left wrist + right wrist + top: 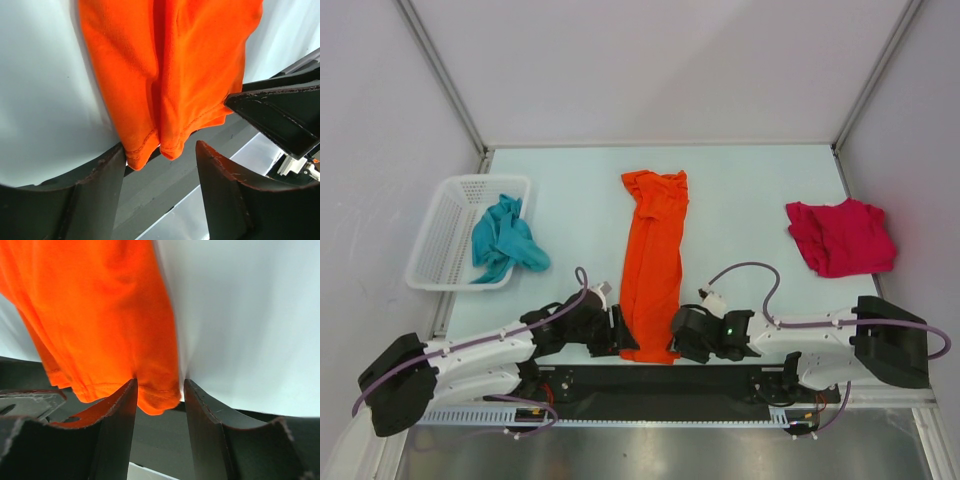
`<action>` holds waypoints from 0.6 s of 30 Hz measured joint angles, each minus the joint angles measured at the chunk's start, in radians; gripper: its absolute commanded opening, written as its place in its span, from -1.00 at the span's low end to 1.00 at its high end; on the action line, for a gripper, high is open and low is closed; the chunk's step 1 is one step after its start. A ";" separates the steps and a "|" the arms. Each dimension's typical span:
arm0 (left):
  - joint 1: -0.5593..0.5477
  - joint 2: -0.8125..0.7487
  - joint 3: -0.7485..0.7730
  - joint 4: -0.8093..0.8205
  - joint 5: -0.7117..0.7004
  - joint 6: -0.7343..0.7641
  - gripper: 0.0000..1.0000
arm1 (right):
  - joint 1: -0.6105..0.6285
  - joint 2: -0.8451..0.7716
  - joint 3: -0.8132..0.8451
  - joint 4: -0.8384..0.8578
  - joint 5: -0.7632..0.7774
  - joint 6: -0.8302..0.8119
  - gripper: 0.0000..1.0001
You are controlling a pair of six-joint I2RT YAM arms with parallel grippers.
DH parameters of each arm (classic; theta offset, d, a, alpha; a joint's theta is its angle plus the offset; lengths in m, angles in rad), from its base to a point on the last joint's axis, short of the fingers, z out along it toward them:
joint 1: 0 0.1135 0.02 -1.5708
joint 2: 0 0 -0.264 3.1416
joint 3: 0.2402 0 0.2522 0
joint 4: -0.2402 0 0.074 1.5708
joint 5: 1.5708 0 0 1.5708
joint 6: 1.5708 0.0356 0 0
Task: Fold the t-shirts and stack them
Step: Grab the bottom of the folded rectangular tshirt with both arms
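Left fingers (90, 200) and right fingers (115, 430) gape loosely astride orange t-shirt (170, 65) hem; corners covered from above.

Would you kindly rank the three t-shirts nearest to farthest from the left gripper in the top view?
1. Orange t-shirt, centre, at the left gripper.
2. Teal t-shirt, left, spilling from the basket.
3. Red t-shirt, far right.
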 measured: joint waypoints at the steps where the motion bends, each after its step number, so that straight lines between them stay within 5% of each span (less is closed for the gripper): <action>1: 0.000 0.002 0.000 0.002 0.000 0.000 0.30 | 0.000 0.003 0.000 0.007 0.000 0.000 -0.03; 15: -0.016 0.077 0.013 0.081 0.004 -0.003 0.26 | 0.000 0.038 0.003 0.082 -0.008 0.000 -0.06; 18: -0.030 0.111 0.021 0.114 0.009 -0.005 0.18 | 0.001 0.040 0.004 0.084 -0.008 0.000 -0.29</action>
